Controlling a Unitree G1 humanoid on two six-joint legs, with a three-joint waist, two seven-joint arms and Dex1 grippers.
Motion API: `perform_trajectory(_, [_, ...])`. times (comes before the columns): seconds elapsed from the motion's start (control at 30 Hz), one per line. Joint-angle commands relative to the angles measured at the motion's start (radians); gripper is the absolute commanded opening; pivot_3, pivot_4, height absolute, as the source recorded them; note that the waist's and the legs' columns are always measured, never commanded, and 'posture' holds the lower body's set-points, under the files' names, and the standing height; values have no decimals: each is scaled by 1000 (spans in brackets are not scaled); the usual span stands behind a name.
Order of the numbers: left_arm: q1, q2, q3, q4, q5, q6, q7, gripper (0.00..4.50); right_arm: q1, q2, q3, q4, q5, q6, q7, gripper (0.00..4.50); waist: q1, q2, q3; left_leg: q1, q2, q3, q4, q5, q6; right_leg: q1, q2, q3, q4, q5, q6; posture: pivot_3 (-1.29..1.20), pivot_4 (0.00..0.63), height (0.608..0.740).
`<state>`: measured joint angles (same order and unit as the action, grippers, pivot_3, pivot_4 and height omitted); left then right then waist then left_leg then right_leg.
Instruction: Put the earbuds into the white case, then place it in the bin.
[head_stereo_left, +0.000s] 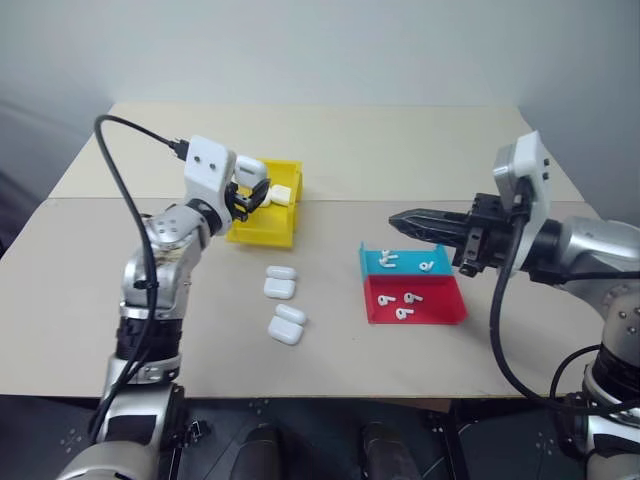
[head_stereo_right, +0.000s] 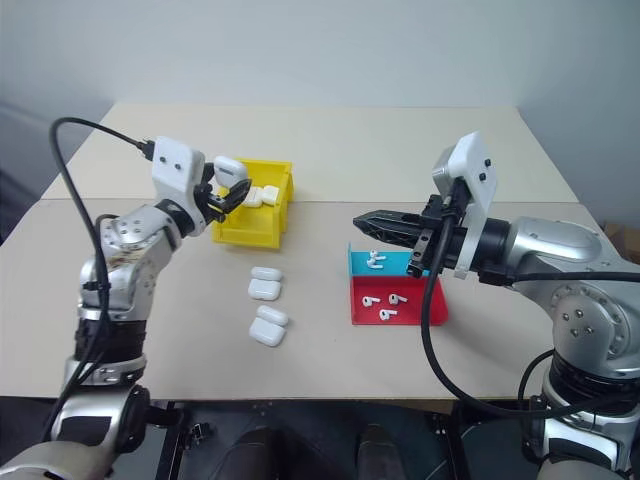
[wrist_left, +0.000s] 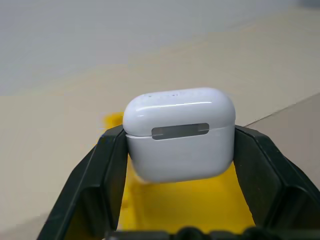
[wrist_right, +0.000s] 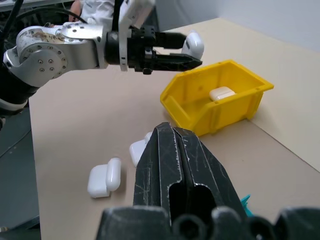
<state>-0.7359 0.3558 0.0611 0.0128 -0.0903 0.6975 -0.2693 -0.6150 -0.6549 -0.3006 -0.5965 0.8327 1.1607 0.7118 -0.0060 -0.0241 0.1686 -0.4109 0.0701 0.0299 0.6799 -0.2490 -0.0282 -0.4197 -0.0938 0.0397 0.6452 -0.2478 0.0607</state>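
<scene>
White case (wrist_left: 180, 134) — glossy, rounded, pinched between black jaws over yellow bin (head_stereo_left: 266, 228).

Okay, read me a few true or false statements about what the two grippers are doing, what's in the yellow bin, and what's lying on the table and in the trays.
1. The left gripper is shut on a closed white case above the yellow bin. True.
2. The yellow bin is empty. False: two white cases already lie inside it.
3. The right gripper holds an earbud. False: its fingers are shut with nothing between them.
4. Earbuds lie in both the blue tray and the red tray. True.
5. All the cases on the table sit closed. False: the two cases there lie open.
</scene>
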Motion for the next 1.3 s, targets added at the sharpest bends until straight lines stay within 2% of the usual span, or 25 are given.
perform_trajectory(0.03, [-70, -37, -6, 59, 39, 38, 88, 2857, -5, -5, -19, -43, 45, -10, -56, 23, 1, 0, 0, 0, 0, 0, 0, 0, 0, 0, 0, 0, 0, 0, 0, 0, 150, 740])
perform_trajectory(0.13, [-127, -53, -30, 166, 73, 31, 127, 2857, 0, -31, 6, -55, 52, -13, -72, 23, 3, 0, 0, -2, 0, 0, -1, 0, 0, -2, 0, 0, 0, 0, 0, 0, 150, 740])
perform_trajectory(0.3, [-186, -68, -38, 289, 70, -41, 118, 4478, 4, -56, 31, -59, 62, -20, -104, 0, 2, 0, 0, -2, 0, 0, -1, 0, 0, -2, 0, 0, 0, 0, 0, 0, 150, 740])
perform_trajectory(0.43, [-181, -61, -21, 232, 41, -57, 83, 4478, 3, -67, 36, -58, 73, -30, -120, 0, -3, 0, 0, -2, 0, 0, -1, 0, 0, -2, 0, 0, -3, 0, 0, 0, 150, 740])
perform_trajectory(0.57, [-116, -14, 2, 52, -18, -38, -8, 4478, 11, -81, 16, -63, 98, -33, -126, 0, -8, 0, 0, -3, 0, 0, -1, 0, 0, -2, 0, 0, -1, 0, 0, 0, 150, 740])
perform_trajectory(0.7, [-18, 98, 54, -105, -141, 13, -180, 4478, 56, -95, 7, -63, 103, -66, -118, 0, -12, 0, 0, -2, 0, 0, -2, 0, 0, -2, 0, 0, 0, 0, 0, 0, 150, 740])
perform_trajectory(0.8, [94, 215, 90, -204, -233, -32, -361, 4478, 120, -101, 3, -66, 92, -122, -89, 0, -12, 0, 0, -1, 0, 0, -2, 0, 0, -2, 0, 0, -2, 0, 0, 0, 150, 740])
perform_trajectory(0.93, [259, 353, 216, -322, -431, -84, -636, 4478, 242, -121, 3, -71, 32, -228, -39, 0, -7, 0, 0, -1, 0, 1, -2, 0, 0, -2, 0, 1, -3, 0, 0, 0, 150, 740])
perform_trajectory(1.03, [355, 434, 283, -375, -537, -62, -754, 4478, 328, -151, 9, -64, -29, -311, 11, 0, -1, 0, 0, -1, 0, 1, -1, 0, 0, -1, 0, 0, -4, 0, 0, 0, 150, 740])
perform_trajectory(1.3, [504, 558, 393, -459, -739, 14, -878, 4478, 422, -204, 0, -25, -90, -437, 114, 0, -6, -1, -1, 4, 0, 1, -2, 0, 0, 2, 0, 1, -4, -1, -1, 0, 150, 740])
